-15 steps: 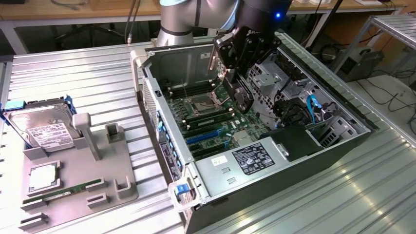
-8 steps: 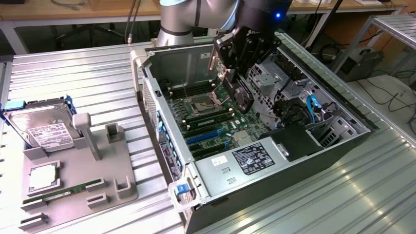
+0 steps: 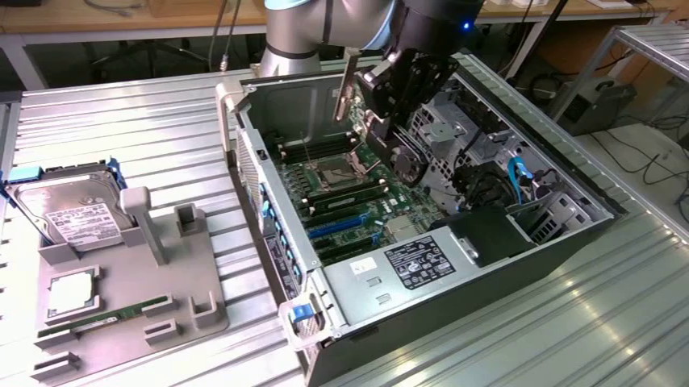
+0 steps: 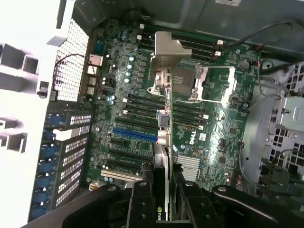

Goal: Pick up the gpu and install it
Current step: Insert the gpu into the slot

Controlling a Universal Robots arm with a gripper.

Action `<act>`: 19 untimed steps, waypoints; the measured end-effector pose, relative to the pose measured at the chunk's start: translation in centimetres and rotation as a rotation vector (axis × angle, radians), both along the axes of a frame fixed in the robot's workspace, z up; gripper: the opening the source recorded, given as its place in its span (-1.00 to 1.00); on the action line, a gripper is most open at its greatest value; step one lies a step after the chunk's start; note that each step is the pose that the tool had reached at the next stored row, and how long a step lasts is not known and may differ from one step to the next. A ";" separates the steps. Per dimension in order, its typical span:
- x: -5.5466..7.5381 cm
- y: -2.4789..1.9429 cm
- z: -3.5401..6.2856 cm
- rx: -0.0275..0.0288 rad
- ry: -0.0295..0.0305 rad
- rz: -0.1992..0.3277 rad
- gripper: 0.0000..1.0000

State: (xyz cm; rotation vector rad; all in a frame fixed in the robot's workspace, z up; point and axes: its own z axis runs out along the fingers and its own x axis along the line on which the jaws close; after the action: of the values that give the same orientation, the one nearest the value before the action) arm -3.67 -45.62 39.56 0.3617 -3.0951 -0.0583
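Now the fingers grip the gpu edge-on over the motherboard; seating calls for careful alignment.

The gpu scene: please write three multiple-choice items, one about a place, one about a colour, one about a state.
1. Where is the gpu? A on the floor; B in the gripper, over the open case; C on a shelf.
2. What colour is the tray holding the hard drive? A red; B yellow; C gray.
3. How is the gripper? A shut on the gpu; B open; C parked aside.
Key: B, it hangs above the case; C, the tray is gray; A, the fingers clamp it.
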 end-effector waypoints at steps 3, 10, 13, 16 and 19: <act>0.0 0.00 -0.06 0.0000 0.0000 0.069 -0.47; 0.0 0.00 -0.23 0.0000 0.0000 0.234 -0.47; 0.0 0.00 -0.33 0.0000 0.0000 0.318 -0.47; 0.0 0.00 -0.43 -0.0001 0.0000 0.413 -0.47; 0.0 0.00 -0.52 0.0000 0.0000 0.487 -0.47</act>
State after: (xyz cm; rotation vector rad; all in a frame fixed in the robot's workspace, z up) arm -3.66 -45.62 39.04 1.0938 -2.9093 -0.0470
